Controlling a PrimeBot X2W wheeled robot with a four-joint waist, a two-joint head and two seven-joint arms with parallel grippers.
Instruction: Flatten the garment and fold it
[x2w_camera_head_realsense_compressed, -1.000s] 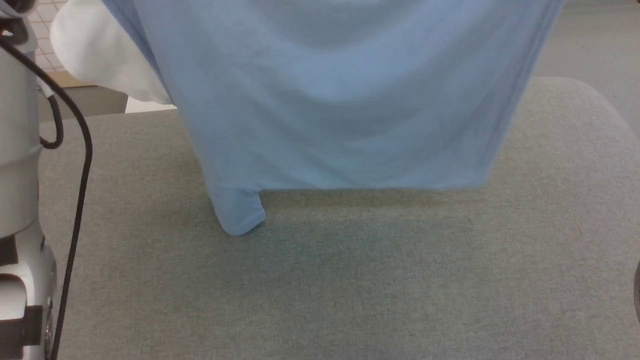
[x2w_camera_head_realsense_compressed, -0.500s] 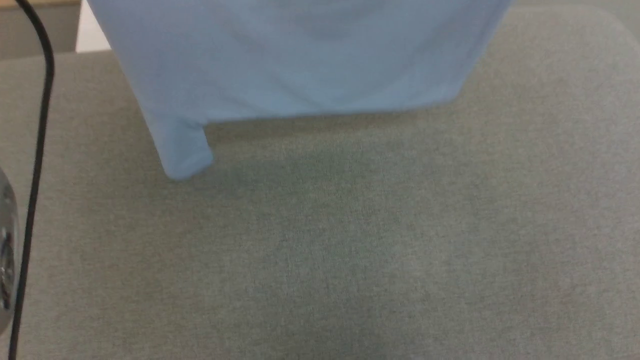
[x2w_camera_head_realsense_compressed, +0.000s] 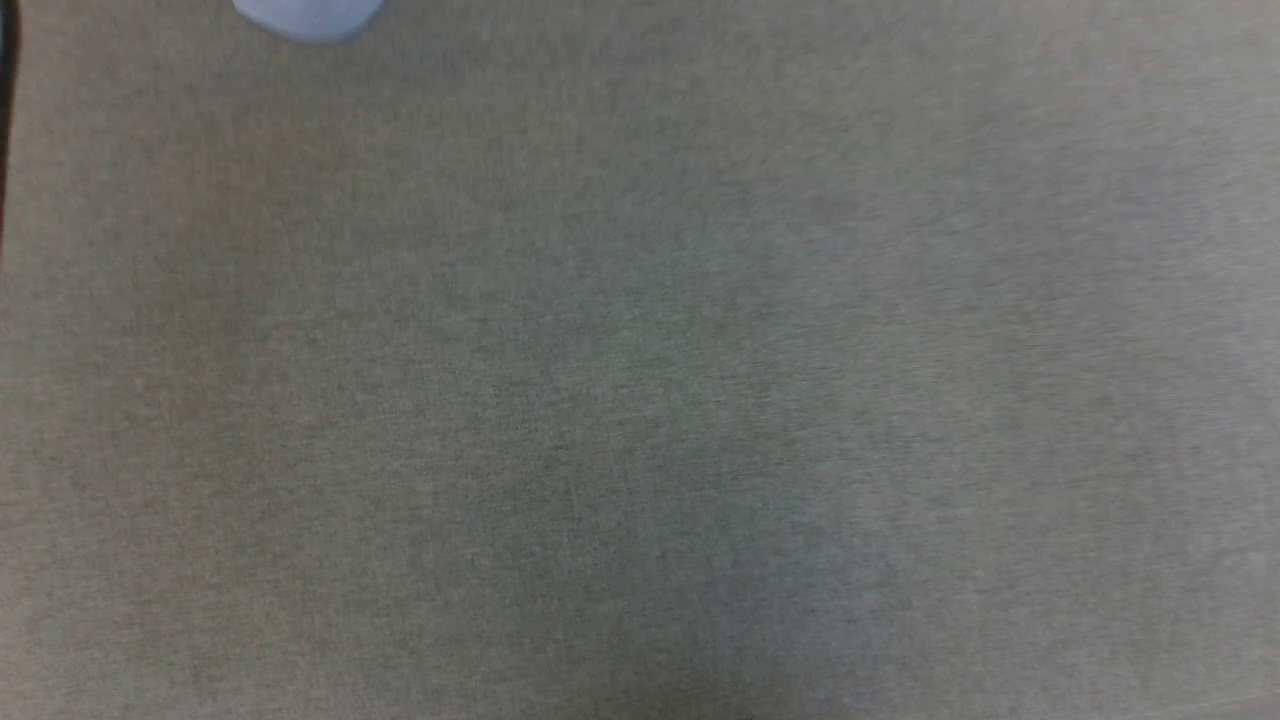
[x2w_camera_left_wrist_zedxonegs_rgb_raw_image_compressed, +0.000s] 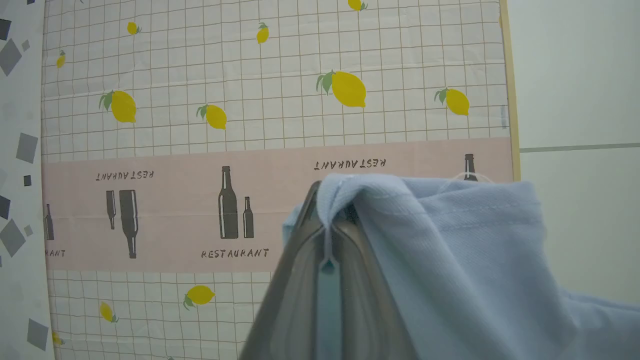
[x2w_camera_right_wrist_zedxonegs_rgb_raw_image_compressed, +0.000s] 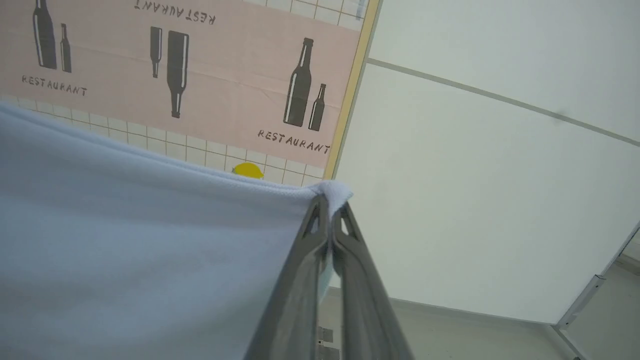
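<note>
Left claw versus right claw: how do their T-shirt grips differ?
The T-shirt hoods the left claw's tips; past the right claw's only a nub pokes. Cloth spreads right of the left claw, left of the right claw, in their own views. Both are shut on it.

The garment (x2w_camera_left_wrist_zedxonegs_rgb_raw_image_compressed: 475, 260) stretches between its two top corners, one pinched by the left gripper (x2w_camera_left_wrist_zedxonegs_rgb_raw_image_compressed: 327, 225), the other by the right gripper (x2w_camera_right_wrist_zedxonegs_rgb_raw_image_compressed: 327, 207) (wall panel (x2w_camera_left_wrist_zedxonegs_rgb_raw_image_compressed: 225, 125) behind the garment), table (x2w_camera_head_realsense_compressed: 640, 400) beneath it.
</note>
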